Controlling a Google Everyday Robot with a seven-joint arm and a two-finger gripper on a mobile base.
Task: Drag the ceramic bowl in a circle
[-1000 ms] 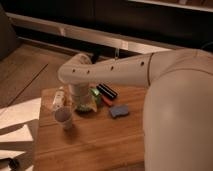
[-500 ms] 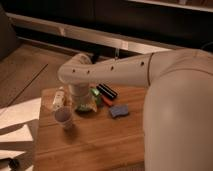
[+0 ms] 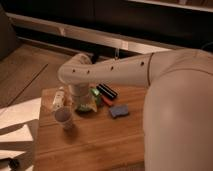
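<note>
Ceramic bowl (image 3: 86,107): on wooden table (image 3: 100,145), left of frame centre, directly beneath the gripper and largely hidden by it; round, no long axis
Gripper (image 3: 80,98): hanging from the single arm, over the bowl; whether it touches the bowl cannot be told; whether open or closed cannot be told
Cup (image 3: 64,118): just lower left of the bowl, a probable obstruction

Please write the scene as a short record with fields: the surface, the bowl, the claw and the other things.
surface: wooden table
ceramic bowl: on the table, partly hidden under the arm's wrist
claw: over the ceramic bowl, mostly hidden by the wrist; whether it touches the bowl cannot be told
pale cup: upright, nearer the camera and left of the bowl
blue pad: flat, right of the bowl
black object: lying behind the blue pad
</note>
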